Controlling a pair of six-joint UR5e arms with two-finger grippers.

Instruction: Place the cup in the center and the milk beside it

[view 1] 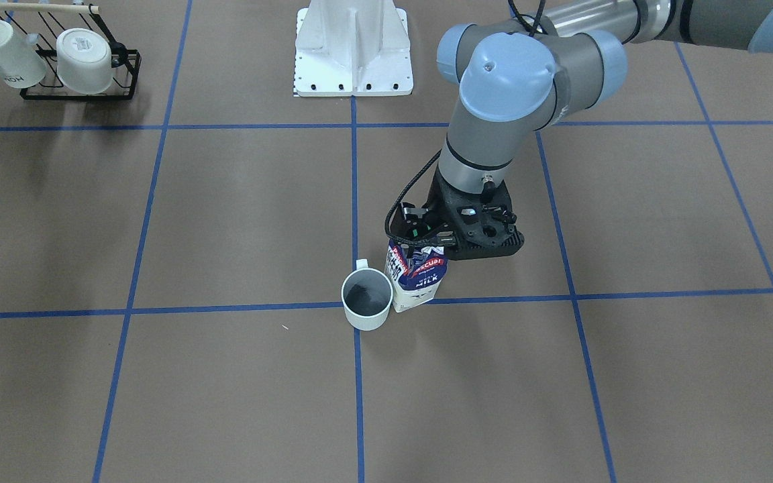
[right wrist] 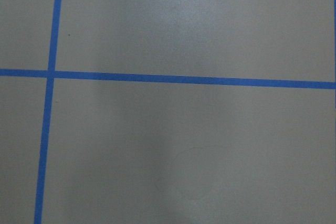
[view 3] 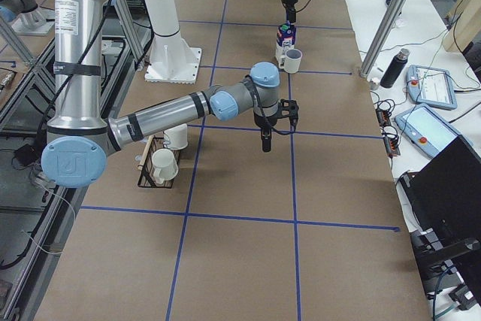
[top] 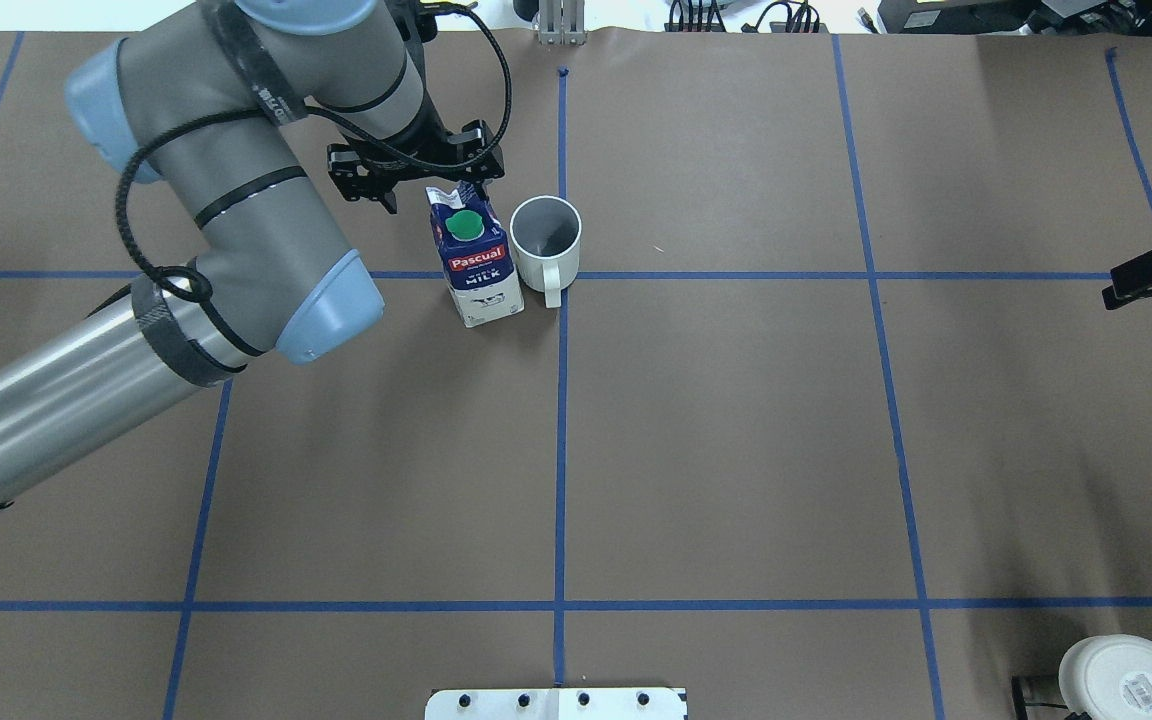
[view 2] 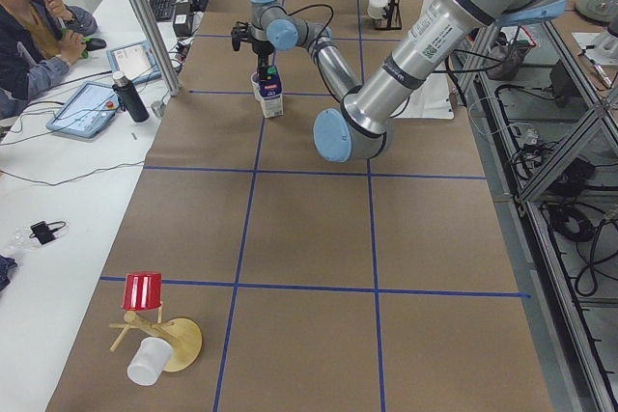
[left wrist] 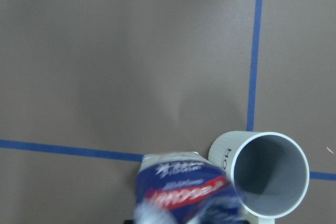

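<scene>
The cup (view 1: 366, 300), a white mug with a grey inside, stands upright on the centre blue tape crossing; it also shows in the overhead view (top: 546, 240) and the left wrist view (left wrist: 268, 177). The milk (view 1: 420, 282), a dark blue and white carton with a green cap (top: 464, 225), stands right beside it, almost touching. My left gripper (view 1: 420, 245) is directly over the carton's gable top, and its fingers are opening, so it does not grip it. My right gripper (top: 1136, 285) hangs empty at the table's right side, far from both, and is open.
A black wire rack (view 1: 125, 80) at the robot's right holds two white mugs, one of them lettered (view 1: 7, 57). The white robot base (view 1: 353, 54) stands at mid-table. A wooden stand with a red cup (view 2: 143, 291) sits at the table's left end.
</scene>
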